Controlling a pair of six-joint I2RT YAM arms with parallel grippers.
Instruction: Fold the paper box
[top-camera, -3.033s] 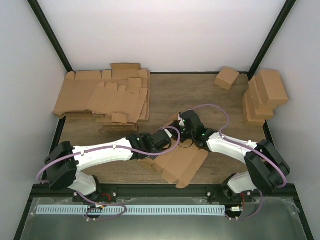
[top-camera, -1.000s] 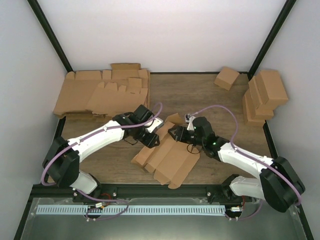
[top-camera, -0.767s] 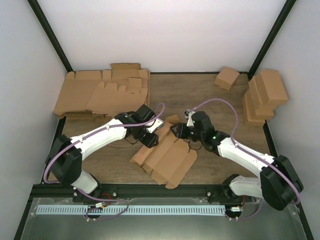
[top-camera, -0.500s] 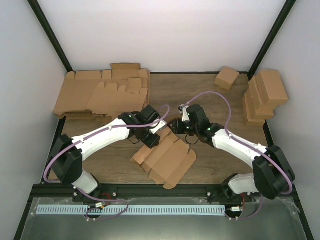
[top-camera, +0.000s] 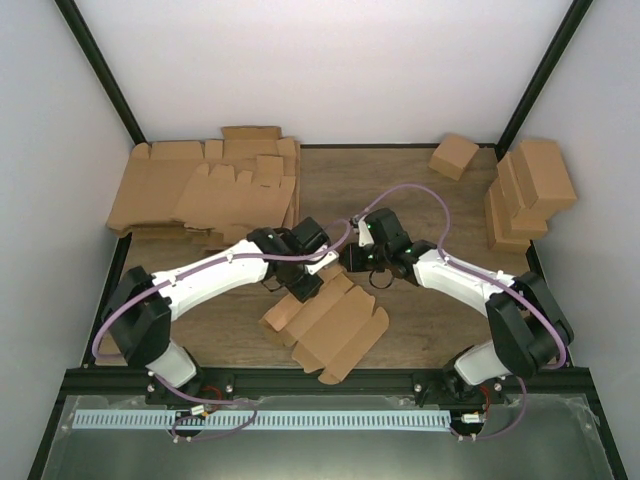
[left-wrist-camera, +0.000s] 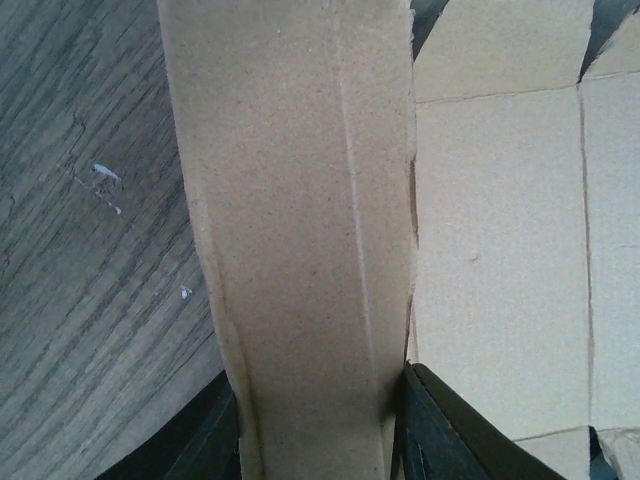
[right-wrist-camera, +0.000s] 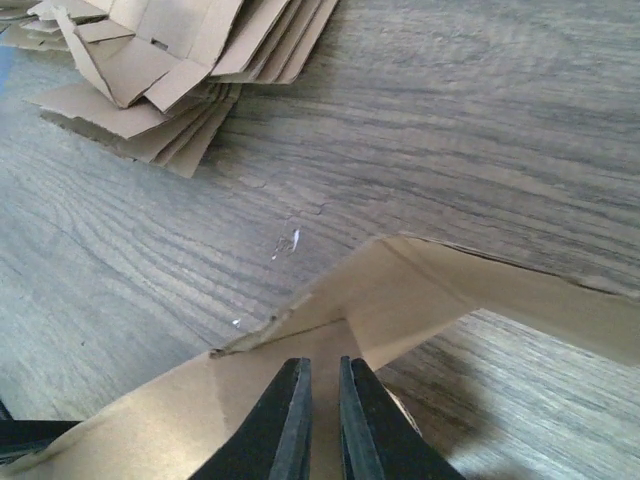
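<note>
The flat, unfolded paper box (top-camera: 335, 320) lies at the table's middle, near the front. My left gripper (top-camera: 312, 275) is at its upper left edge. In the left wrist view its jaws (left-wrist-camera: 320, 440) stand either side of a long cardboard flap (left-wrist-camera: 300, 200) and press on both its edges. The box's panels (left-wrist-camera: 500, 250) lie to the right. My right gripper (top-camera: 352, 256) is at the box's top flap. In the right wrist view its jaws (right-wrist-camera: 324, 420) are nearly together, pinching a raised, creased flap (right-wrist-camera: 420, 290).
A stack of flat box blanks (top-camera: 210, 190) lies at the back left and shows in the right wrist view (right-wrist-camera: 170, 60). Folded boxes (top-camera: 530, 195) are piled at the right edge. One small folded box (top-camera: 453, 155) stands at the back right.
The box has slid toward the front left. My right gripper has turned at the box's top flap. My left gripper has turned at the box's edge.
</note>
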